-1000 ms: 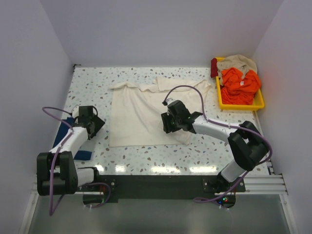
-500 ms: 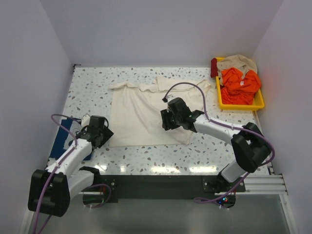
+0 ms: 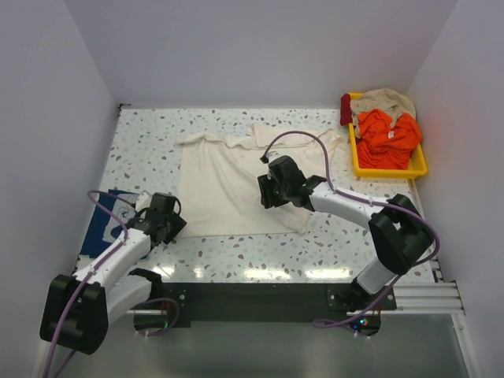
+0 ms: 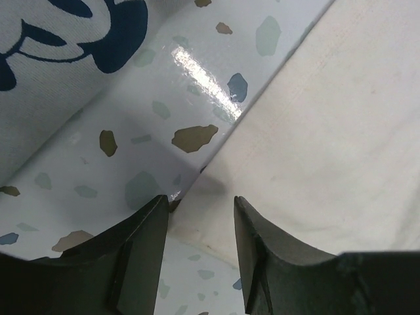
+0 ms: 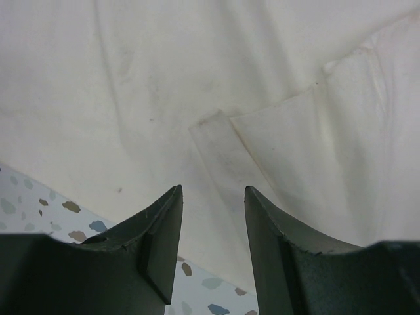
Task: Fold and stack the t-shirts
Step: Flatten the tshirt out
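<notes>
The cream t-shirt is lying flat on the counter, the left claw is straddling its near-left hem corner, jaws apart, and the right claw is hovering apart and empty over the folded sleeve; each needs a square, full-depth pinch.

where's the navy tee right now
In the top view the navy tee lies at the left edge of the table, partly under the left arm, just left of the left pincer and the cream tee.
</notes>
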Robot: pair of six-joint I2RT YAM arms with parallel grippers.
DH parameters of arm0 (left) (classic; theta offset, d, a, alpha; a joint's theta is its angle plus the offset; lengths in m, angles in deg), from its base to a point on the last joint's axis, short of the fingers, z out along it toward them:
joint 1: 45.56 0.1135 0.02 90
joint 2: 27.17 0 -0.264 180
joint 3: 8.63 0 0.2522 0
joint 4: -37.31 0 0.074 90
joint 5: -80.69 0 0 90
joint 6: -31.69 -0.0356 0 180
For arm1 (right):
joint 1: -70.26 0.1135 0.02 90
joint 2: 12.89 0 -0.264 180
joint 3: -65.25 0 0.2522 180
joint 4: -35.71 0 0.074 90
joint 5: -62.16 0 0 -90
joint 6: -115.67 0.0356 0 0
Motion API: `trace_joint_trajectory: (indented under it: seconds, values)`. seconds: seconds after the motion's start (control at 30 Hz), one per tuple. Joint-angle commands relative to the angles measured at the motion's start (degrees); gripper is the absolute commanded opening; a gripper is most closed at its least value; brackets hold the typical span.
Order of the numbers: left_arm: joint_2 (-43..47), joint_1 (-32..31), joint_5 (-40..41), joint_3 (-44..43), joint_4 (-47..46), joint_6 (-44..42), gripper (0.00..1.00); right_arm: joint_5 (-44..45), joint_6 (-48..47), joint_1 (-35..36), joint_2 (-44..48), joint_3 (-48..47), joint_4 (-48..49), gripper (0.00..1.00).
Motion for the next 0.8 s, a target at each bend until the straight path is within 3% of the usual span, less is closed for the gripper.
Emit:
trace_joint_trajectory:
  seconds: [0.0, 0.1, 0.33, 0.53, 0.77]
  values:
    - [-0.8, -2.0, 1.4, 0.5, 2.4, 1.8, 0.49, 2.0, 0.0, -0.1, -0.9, -3.3, -0.1, 0.46]
    - [-1.6, -2.7, 1.9, 0.6, 2.3, 1.7, 0.44, 2.0, 0.2, -0.1, -1.8, -3.8, 0.1, 0.46]
    - [-4.9, -2.7, 2.9, -1.4, -1.3, -1.4, 0.00, 1.5, -0.3, -0.3, -4.1, -5.3, 0.0, 0.46]
    - [-5.2, -2.0, 4.5, -4.7, -2.7, -4.2, 0.00, 0.0, -3.8, -0.3, -7.6, -7.8, -0.1, 0.47]
    - [-7.2, 0.6, 1.2, -4.9, -5.0, -6.8, 0.00, 3.6, -7.9, -0.4, -12.3, -12.3, -3.0, 0.47]
